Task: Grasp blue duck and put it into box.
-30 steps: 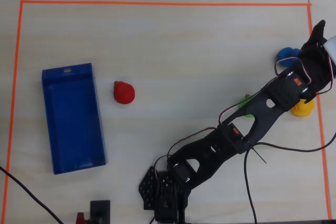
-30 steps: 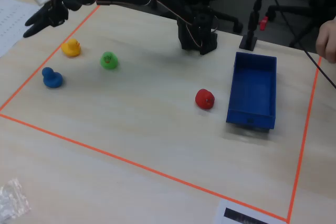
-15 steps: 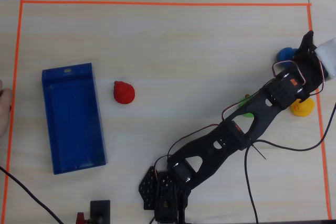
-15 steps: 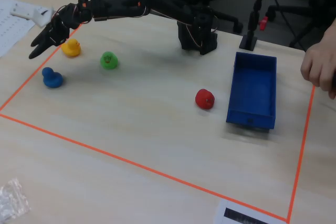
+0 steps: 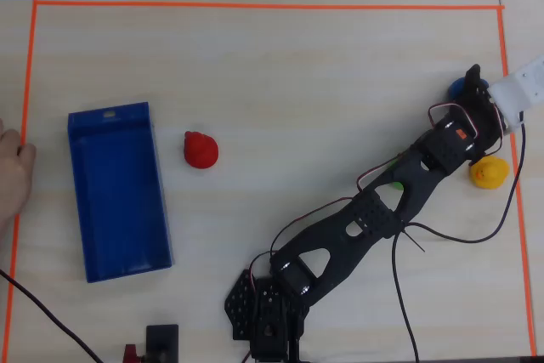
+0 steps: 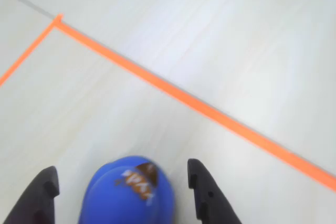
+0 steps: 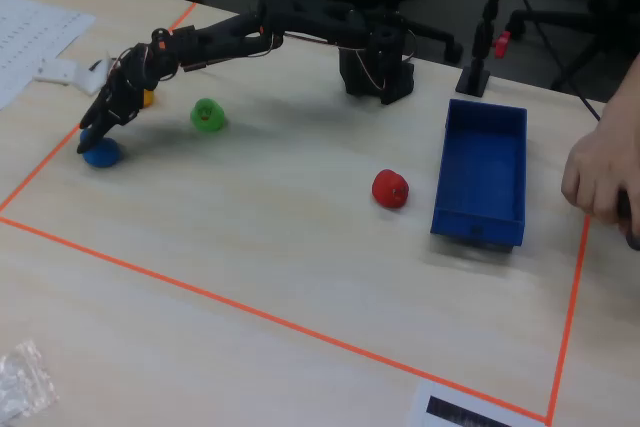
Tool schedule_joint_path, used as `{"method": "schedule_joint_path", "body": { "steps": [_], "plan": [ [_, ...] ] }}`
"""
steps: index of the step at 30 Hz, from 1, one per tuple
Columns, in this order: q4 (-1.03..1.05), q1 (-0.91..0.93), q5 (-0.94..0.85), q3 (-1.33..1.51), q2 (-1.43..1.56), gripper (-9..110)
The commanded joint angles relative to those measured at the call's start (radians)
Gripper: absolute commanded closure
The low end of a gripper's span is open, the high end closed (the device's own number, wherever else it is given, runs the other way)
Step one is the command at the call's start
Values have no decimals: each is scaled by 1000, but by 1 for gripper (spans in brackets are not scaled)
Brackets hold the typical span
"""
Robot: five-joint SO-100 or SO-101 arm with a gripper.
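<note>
The blue duck (image 6: 128,195) lies between my two black fingers (image 6: 42,195) in the wrist view, with a gap showing on each side. My gripper (image 6: 122,169) is open and straddles it. In the overhead view the blue duck (image 5: 463,87) peeks out beside the gripper (image 5: 473,81) at the far right, near the orange tape. In the fixed view the duck (image 7: 101,153) sits on the table under the gripper (image 7: 93,134) at the far left. The box (image 5: 119,193) is an empty dark-blue tray at the left, also seen in the fixed view (image 7: 480,162).
A yellow duck (image 5: 489,172) lies close beside my arm, and a green duck (image 7: 207,114) is mostly hidden under it from above. A red duck (image 5: 201,150) lies next to the box. A person's hand (image 5: 13,172) rests by the left tape line. Orange tape (image 6: 210,111) borders the area.
</note>
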Motion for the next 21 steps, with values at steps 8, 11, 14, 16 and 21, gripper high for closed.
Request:
{"method": "schedule_joint_path", "body": {
  "steps": [8, 11, 14, 16, 21],
  "plan": [
    [135, -74, 26, -12, 23, 96],
    [199, -86, 28, -20, 23, 101],
    [221, -84, 106, -48, 43, 101],
    [287, -86, 178, -87, 95, 101],
    [574, -152, 339, -117, 371, 101]
  ]
}}
